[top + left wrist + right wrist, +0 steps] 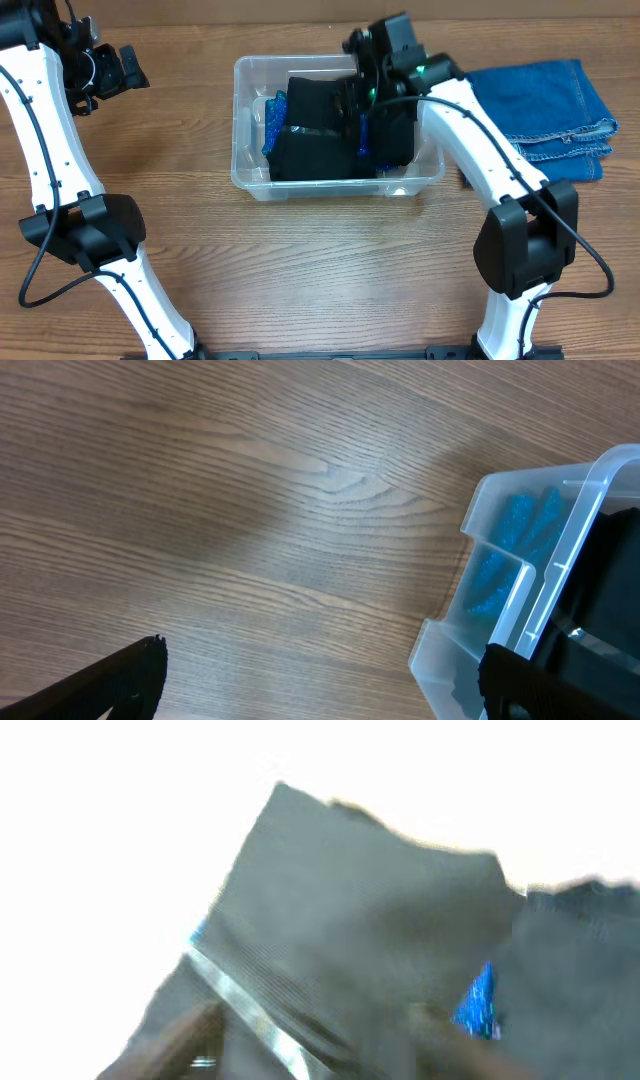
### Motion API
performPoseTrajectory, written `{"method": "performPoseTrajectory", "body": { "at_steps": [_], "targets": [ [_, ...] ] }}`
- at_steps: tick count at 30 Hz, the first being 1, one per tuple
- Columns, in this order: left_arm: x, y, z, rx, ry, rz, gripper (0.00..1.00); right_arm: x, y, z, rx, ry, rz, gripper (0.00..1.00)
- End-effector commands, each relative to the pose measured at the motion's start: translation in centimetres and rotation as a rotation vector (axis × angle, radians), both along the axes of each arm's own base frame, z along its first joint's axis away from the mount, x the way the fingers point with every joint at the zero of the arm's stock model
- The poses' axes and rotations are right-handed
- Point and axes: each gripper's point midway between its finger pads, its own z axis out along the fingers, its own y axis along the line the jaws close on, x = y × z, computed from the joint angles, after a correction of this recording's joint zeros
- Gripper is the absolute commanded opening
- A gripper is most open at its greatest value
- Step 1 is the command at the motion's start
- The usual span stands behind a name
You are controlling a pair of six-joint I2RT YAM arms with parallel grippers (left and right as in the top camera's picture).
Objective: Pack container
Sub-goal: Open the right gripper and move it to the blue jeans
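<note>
The clear container [240, 130] stands at the table's middle, holding black packages [310, 135] and blue items [272, 115] along its left side. My right gripper [362, 100] is above the container, over the black packages. The right wrist view is blurred and overexposed. It shows a dark package [370, 900] with a shiny strip, and my right gripper's fingers [315, 1035] apart on either side of it. My left gripper [108, 70] is open and empty at the far left, away from the container. The left wrist view shows that gripper [320, 680] over bare wood and the container's corner [500, 610].
A folded stack of blue jeans [545, 105] lies to the right of the container, behind my right arm. Bare wooden tabletop [320, 260] runs in front of the container and to its left.
</note>
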Motion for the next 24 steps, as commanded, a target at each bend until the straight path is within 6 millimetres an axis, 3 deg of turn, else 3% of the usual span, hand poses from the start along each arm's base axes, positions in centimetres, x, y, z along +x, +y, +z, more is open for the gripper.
{"method": "performPoseTrajectory", "body": {
  "at_steps": [1, 4, 9, 12, 13, 16, 21, 24],
  "targets": [
    [0.1, -0.3, 0.2, -0.011, -0.007, 0.004, 1.00, -0.5, 2.3, 3.9, 0.138, -0.017, 0.091, 1.00],
    [0.1, -0.3, 0.2, -0.011, -0.007, 0.004, 1.00, -0.4, 1.4, 4.8, 0.186, 0.014, 0.077, 1.00],
    [0.1, -0.3, 0.2, -0.011, -0.007, 0.004, 1.00, 2.7, -8.7, 5.7, 0.288, 0.165, -0.323, 1.00],
    [0.1, -0.3, 0.2, -0.011, -0.007, 0.004, 1.00, 3.3, -16.8, 5.4, 0.305, 0.242, -0.602, 1.00],
    [0.1, -0.3, 0.2, -0.011, -0.007, 0.005, 1.00, 3.0, -20.7, 4.6, 0.289, 0.282, -0.749, 1.00],
    [0.1, -0.3, 0.2, -0.011, -0.007, 0.004, 1.00, 0.6, -29.7, 2.2, 0.228, 0.388, -1.093, 1.00],
    [0.1, -0.3, 0.2, -0.011, -0.007, 0.005, 1.00, -3.5, -37.3, -1.2, 0.154, 0.492, -1.373, 1.00],
    [0.1, -0.3, 0.2, -0.011, -0.007, 0.004, 1.00, -5.3, -38.8, -4.0, 0.161, 0.570, -1.476, 1.00]
  ]
}}
